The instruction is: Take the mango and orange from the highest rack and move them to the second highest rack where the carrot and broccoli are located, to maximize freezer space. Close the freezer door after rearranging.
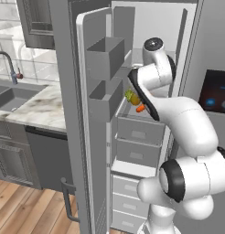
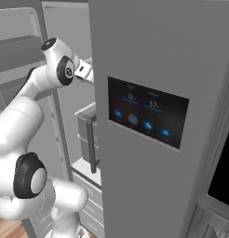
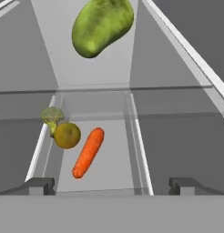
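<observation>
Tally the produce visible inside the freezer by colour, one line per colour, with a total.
Green: 2, the mango and the broccoli
Orange: 1, the carrot
Yellow-brown: 1, the orange
Total: 4

The left base view looks forward past the open freezer door (image 1: pixel 93 119) into the compartment. The right base view faces the closed door's control panel (image 2: pixel 146 117) close up; both share the arm. The hand view looks down the shelves at the carrot (image 3: pixel 88 152).
</observation>
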Controlling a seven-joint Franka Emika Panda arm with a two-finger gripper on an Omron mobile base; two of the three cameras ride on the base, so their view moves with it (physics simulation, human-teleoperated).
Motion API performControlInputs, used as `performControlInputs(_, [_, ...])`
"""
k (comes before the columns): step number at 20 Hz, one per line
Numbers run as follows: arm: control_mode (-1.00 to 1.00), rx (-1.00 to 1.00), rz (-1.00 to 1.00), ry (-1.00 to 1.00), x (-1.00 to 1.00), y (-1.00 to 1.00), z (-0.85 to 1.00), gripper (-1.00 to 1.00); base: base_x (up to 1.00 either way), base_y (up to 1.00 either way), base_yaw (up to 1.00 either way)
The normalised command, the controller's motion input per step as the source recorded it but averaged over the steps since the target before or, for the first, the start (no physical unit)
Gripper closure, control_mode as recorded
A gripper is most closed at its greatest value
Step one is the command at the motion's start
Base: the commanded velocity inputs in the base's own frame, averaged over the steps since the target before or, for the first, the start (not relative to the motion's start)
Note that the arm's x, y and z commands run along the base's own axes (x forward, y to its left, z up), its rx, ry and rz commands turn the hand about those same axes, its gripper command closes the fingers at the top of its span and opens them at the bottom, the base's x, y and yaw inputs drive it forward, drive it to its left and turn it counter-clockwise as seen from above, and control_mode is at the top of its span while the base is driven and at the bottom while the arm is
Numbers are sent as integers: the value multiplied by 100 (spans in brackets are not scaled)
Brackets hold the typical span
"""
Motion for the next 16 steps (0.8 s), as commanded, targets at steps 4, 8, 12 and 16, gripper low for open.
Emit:
performControlInputs(4, [-100,7,0,-10,0,-22,8,-100,0,0,0])
performControlInputs(8, [-100,7,0,-21,12,-5,24,-100,0,0,0])
performControlInputs(12, [-100,0,0,-19,12,-7,34,-100,0,0,0])
performControlInputs(16, [-100,0,0,-1,27,-5,19,-100,0,0,0])
